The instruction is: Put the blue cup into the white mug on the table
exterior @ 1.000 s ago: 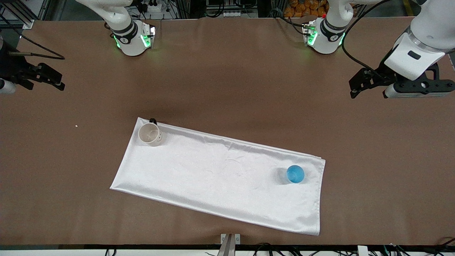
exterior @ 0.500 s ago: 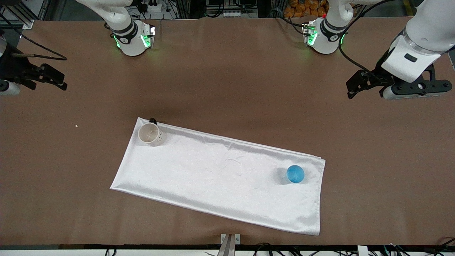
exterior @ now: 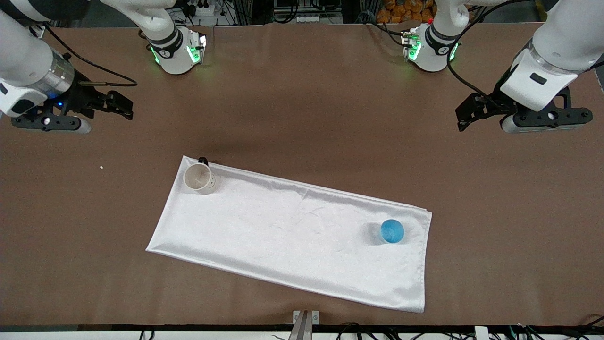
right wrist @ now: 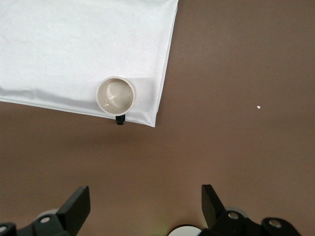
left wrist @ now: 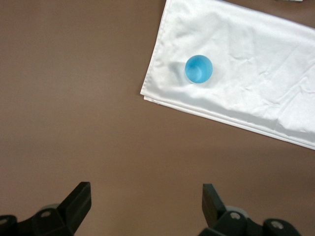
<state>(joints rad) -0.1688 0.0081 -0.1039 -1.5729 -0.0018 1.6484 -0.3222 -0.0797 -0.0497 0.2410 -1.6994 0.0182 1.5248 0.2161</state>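
Blue plastic, the blue cup (exterior: 392, 231) stands upright on the white cloth (exterior: 292, 236), at the cloth's end toward the left arm, just inside its short edge. The white mug (exterior: 199, 178) stands at the cloth's corner toward the right arm, farther from the front camera than the cup, its mouth up, nothing in it, and its small black handle reaching over the cloth's edge onto the table (exterior: 302, 108). Cup and mug are well apart, with nearly the whole cloth between them.

Judged from this, nothing of the task is done yet: the cup is not gripped, not lifted, and not in the mug. All of it is left: reaching the cup, closing on it, carrying it along the cloth to the mug, and lowering it into the mug's mouth.

The left gripper (exterior: 465, 117) hangs over bare table off the cloth's cup end, holding nothing, its fingers (left wrist: 78, 199) spread wide in the left wrist view, where the cup shows ahead of it on the cloth. The right gripper (exterior: 123, 107) hangs over bare table off the cloth's mug corner, likewise spread wide and holding nothing; the right wrist view looks down on the mug (right wrist: 115, 94) and its hollow inside. A tiny pale speck (exterior: 101, 167) lies on the table beside the cloth, toward the right arm's end

Of the two grippers the left is closer to the cup, so it looks the likelier one to fetch it
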